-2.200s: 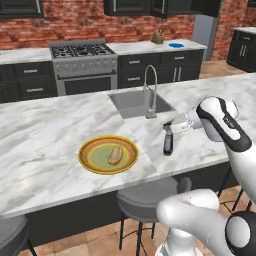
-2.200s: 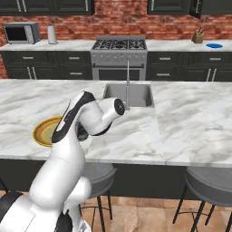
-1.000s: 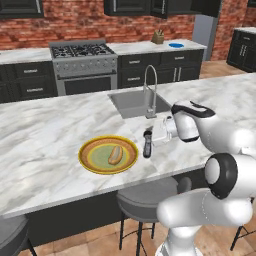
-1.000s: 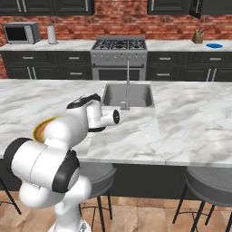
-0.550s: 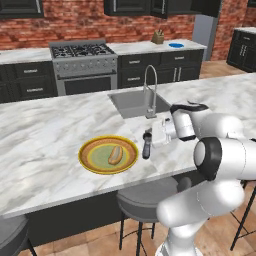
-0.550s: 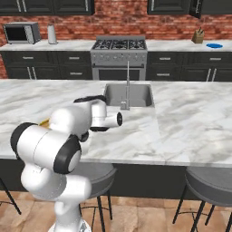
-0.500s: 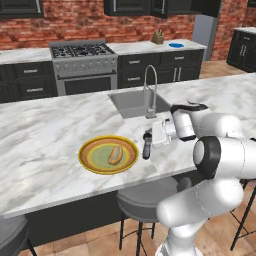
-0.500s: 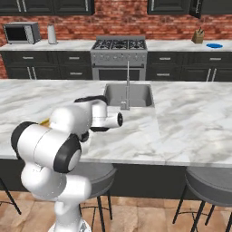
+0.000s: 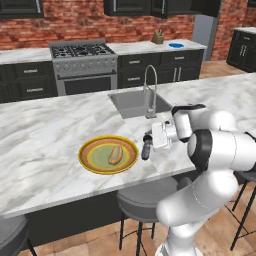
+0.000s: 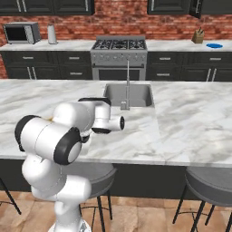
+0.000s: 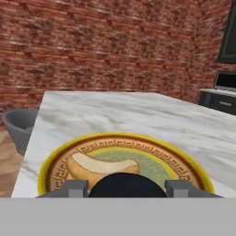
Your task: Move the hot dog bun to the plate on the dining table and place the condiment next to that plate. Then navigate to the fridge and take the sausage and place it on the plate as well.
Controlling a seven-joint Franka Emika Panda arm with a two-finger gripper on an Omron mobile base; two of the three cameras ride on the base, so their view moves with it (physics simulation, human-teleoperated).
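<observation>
Dark grey and slim, the condiment (image 9: 146,147) stands upright on the dining table (image 9: 45,145), just beside the right rim of the plate (image 9: 85,161). The gripper (image 9: 150,141) is level with the bottle, its fingers (image 9: 153,134) on either side of the upper part; the jaws are closed on it, though the base of the bottle seems to rest on the marble. In the hand view the bottle's black rounded cap (image 11: 127,185) sits between the two fingertips (image 11: 73,188), right at the bottom edge.

Beyond the cap lies the plate (image 11: 190,171), round, with an orange-yellow rim bearing a fine key pattern and a dull green centre. On that centre lies the bun (image 11: 99,167), an oblong golden-tan roll with a paler strip along its split top; in the left base view it lies (image 9: 115,154) a little right of the plate's middle, its length running toward the far edge of the table.

Farther along the veined white-grey top are the inset sink (image 9: 136,102) and the steel faucet (image 9: 150,90). Grey stools (image 9: 150,202) stand at the near side of the table. Against the brick wall, well apart, are the stove (image 9: 82,64) and black cabinets (image 9: 155,66).
</observation>
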